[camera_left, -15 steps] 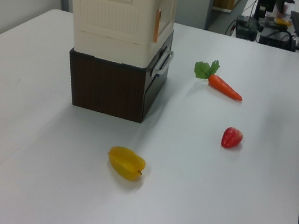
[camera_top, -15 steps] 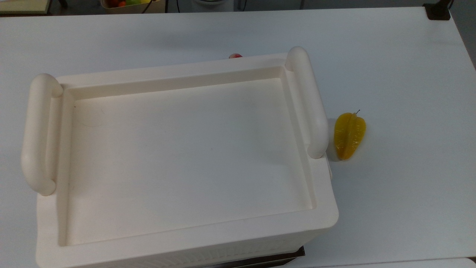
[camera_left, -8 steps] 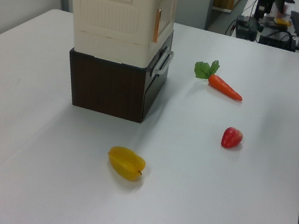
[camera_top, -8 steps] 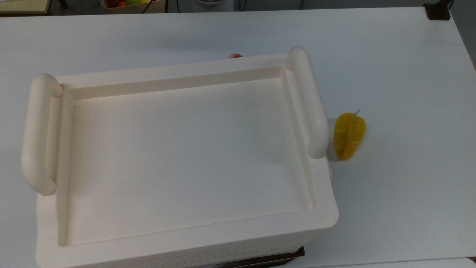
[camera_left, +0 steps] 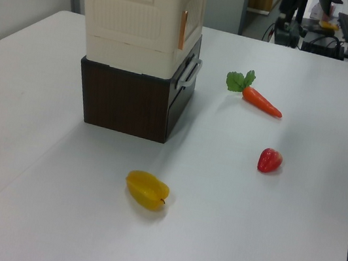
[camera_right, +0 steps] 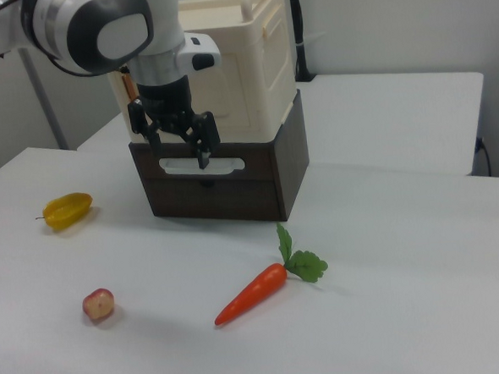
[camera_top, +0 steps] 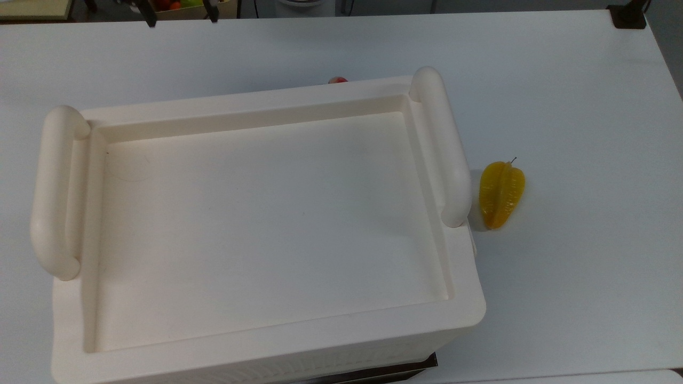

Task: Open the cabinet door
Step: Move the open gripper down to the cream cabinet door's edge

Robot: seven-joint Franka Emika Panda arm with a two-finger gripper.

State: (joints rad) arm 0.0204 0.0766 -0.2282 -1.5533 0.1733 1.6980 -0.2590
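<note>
- Right view: gripper (camera_right: 174,145) is hanging fingers-down in front of the cabinet (camera_right: 225,65), fingers spread, holding nothing.
- One fingertip (camera_right: 204,160) is showing against the pale handle (camera_right: 202,165) of the dark brown drawer unit (camera_right: 224,184); the other is showing near the unit's upper corner on the right view's left. Whether either is touching the unit, cannot tell.
- White arm (camera_right: 104,26) is reaching in from the right view's upper left, covering part of the cabinet front.
- Top view: two dark finger tips (camera_top: 148,15) are poking in at the upper edge, apart from each other, well away from the cabinet (camera_top: 256,229).
- Cabinet is sitting on the drawer unit; in the left view (camera_left: 138,19) it is standing at the far left of the table (camera_left: 241,247).
- Door (camera_left: 193,14) is lying flat against the cabinet face on the left view's right side, a thin tan strip running along its near edge. It is looking closed.
- Top view: recessed top is facing up, a thick rounded handle at each end.
- Starfruit (camera_top: 500,194) is lying just beside the cabinet on the top view's right; in the left view (camera_left: 147,190) it is resting in front of the drawer unit; in the right view (camera_right: 67,210) it is at the left.
- Carrot (camera_right: 260,290) with green leaves is lying in front of the drawer unit in the right view; in the left view (camera_left: 261,101) it is to the right of it.
- Small red fruit (camera_right: 98,304) is sitting near the right view's lower left; in the left view (camera_left: 270,160) it is between carrot and near edge.
</note>
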